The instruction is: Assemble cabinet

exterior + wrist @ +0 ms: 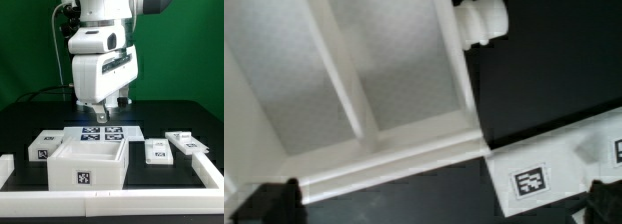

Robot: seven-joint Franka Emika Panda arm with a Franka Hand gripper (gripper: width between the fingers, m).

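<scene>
Left panel (42, 148) flat on worktop (25, 125). Body (88, 162) front centre, open side up. Looks like stiff, light, slick plastic, so grip a thin wall. Jaws hang just behind it over marker board (100, 133); gap can't tell, nothing seen held. Right panels (157, 150) loose.

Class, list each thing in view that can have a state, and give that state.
cabinet body: upright, open side up.
panel at exterior view's left: flat, loose.
panels at exterior view's right: flat, loose, apart.
gripper: hovering, nothing seen in it; open or shut unclear.
</scene>
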